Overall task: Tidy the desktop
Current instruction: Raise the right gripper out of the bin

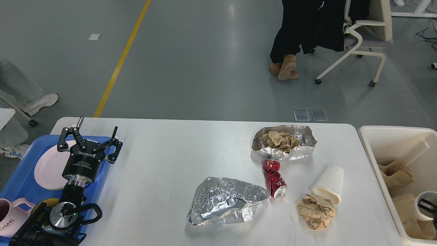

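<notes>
The white desktop [170,153] holds litter. A foil tray [300,152] holds crumpled brown paper [278,140]. In front of it lie a crushed red can [274,178], a tipped white paper cup [329,184], a brown paper wad [315,212] and a crumpled foil sheet [227,202]. My left gripper [98,124] is open and empty, above the blue tray's far right corner and far left of the litter. A black part [428,206] at the right edge, inside the bin, seems to be my right gripper. Its fingers cannot be told apart.
A blue tray [20,184] at the left carries a pink plate [46,167] and a pink mug [8,220]. A cream bin [392,131] with brown paper stands at the table's right. A seated person and a chair [358,37] are beyond the table.
</notes>
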Motion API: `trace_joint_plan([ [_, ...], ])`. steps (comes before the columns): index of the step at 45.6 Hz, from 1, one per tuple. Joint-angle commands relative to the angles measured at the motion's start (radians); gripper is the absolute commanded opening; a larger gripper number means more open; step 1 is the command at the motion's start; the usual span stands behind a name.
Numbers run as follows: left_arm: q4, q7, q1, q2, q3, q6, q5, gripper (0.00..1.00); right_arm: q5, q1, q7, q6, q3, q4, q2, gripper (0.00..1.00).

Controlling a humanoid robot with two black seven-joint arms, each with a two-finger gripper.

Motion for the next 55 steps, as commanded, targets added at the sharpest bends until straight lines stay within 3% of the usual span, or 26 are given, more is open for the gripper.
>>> trace_joint_plan([
  [1, 0.000, 0.000, 0.000, 0.000, 0.000, 0.000, 0.000, 0.96, -0.001, -0.009, -0.018, -0.028, -0.003, -0.005, 0.005, 0.00],
  [25, 0.000, 0.000, 0.000, 0.000, 0.000, 0.000, 0.000, 0.96, 0.000, -0.052, -0.033, -0.040, 0.008, -0.007, 0.030, 0.00],
  [28, 0.000, 0.000, 0.000, 0.000, 0.001, -0.001, 0.000, 0.96, 0.000, -0.053, -0.032, -0.078, 0.011, -0.007, 0.030, 0.34],
  [31, 0.000, 0.000, 0.000, 0.000, 0.000, 0.000, 0.000, 0.96, 0.000, -0.053, -0.027, -0.146, 0.012, -0.007, 0.028, 0.87],
  [32, 0.000, 0.000, 0.000, 0.000, 0.000, 0.000, 0.000, 0.96, 0.000, -0.053, -0.027, -0.170, 0.012, -0.007, 0.030, 1.00],
  [36, 0.000, 0.000, 0.000, 0.000, 0.000, 0.000, 0.000, 0.96, 0.000, -0.053, -0.027, -0.210, 0.011, -0.004, 0.036, 1.00],
  [55, 0.000, 0.000, 0.000, 0.000, 0.001, 0.000, 0.000, 0.96, -0.020, -0.011, -0.036, -0.180, -0.001, 0.056, 0.013, 1.00],
])
